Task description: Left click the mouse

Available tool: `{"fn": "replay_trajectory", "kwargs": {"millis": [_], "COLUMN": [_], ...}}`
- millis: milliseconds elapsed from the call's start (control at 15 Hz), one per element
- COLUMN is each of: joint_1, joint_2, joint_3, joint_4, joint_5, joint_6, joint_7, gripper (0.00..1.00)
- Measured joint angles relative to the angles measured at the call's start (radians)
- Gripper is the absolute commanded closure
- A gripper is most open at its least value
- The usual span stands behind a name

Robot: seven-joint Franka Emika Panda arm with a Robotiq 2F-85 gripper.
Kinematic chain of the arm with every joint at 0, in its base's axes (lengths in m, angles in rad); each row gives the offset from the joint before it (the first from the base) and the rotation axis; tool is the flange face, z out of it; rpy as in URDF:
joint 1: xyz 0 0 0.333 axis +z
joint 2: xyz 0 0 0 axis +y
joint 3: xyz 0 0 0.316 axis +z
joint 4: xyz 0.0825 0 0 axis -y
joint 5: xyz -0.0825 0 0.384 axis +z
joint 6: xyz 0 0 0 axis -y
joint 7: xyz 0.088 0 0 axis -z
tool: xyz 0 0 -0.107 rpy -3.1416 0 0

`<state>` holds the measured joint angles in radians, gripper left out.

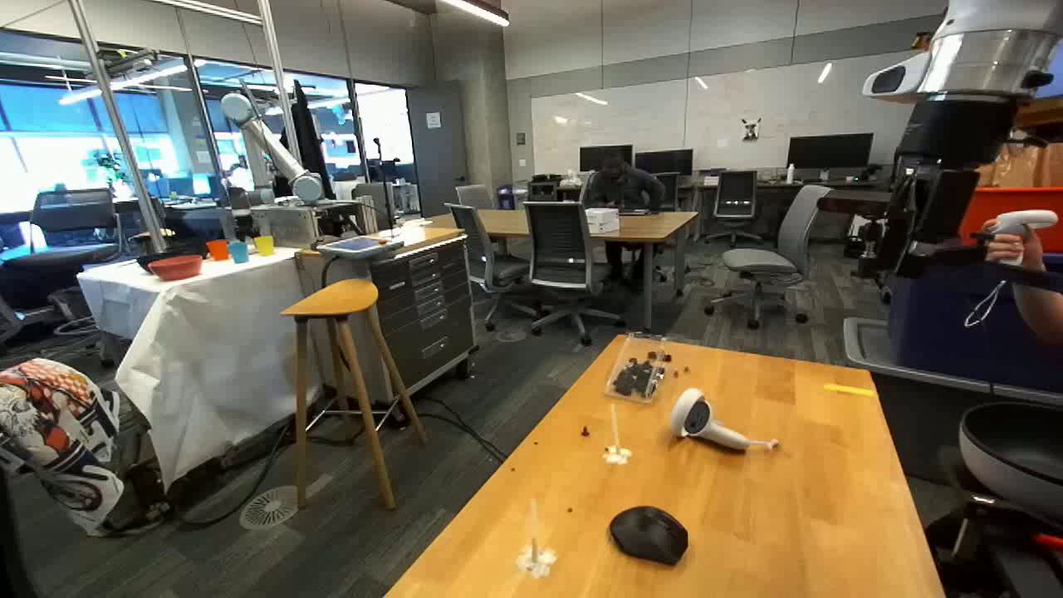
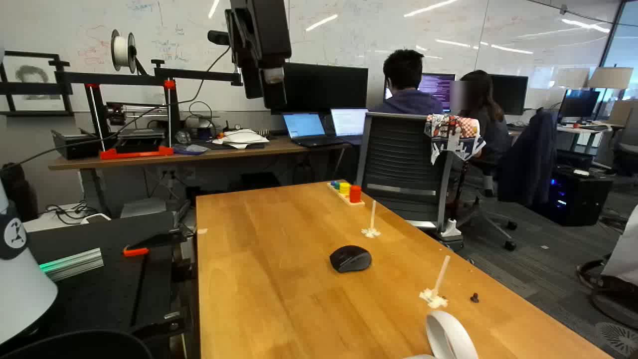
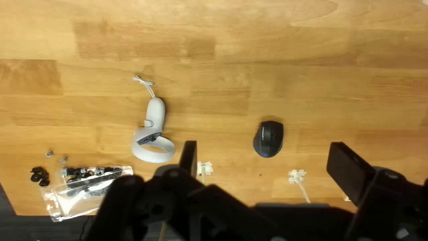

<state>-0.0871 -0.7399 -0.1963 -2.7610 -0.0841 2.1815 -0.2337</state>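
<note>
The black mouse [image 1: 649, 534] lies flat on the wooden table [image 1: 797, 498]. It shows in both exterior views [image 2: 350, 259]. In the wrist view the mouse [image 3: 269, 139] lies below and slightly beyond the gap between the fingertips, with nothing touching it. My gripper [image 3: 265, 164] is wide open and empty, its two dark pads far apart. In an exterior view the gripper [image 2: 273, 94] hangs high above the table, well away from the mouse.
A white controller [image 3: 155, 115] with a ring lies on the table beside the mouse. Two thin upright rods [image 1: 534, 531] [image 1: 614, 432] stand on taped bases. A clear box [image 1: 638, 374] holds dark pieces. A coloured block toy [image 2: 349, 193] sits at the table's far edge.
</note>
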Motion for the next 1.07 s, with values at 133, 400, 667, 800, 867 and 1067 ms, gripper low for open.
{"fn": "replay_trajectory", "kwargs": {"millis": [133,400,667,800,867,1067], "joint_1": [0.000,0.000,0.000,0.000,0.000,0.003], "joint_2": [0.000,0.000,0.000,0.000,0.001,0.005], "joint_3": [0.000,0.000,0.000,0.000,0.002,0.011], "joint_4": [0.000,0.000,0.000,0.000,0.000,0.001], "joint_5": [0.000,0.000,0.000,0.000,0.000,0.000], "joint_6": [0.000,0.000,0.000,0.000,0.004,0.077], "joint_7": [0.000,0.000,0.000,0.000,0.000,0.001], "gripper": [0.00,0.00,0.00,0.00,0.00,0.00]}}
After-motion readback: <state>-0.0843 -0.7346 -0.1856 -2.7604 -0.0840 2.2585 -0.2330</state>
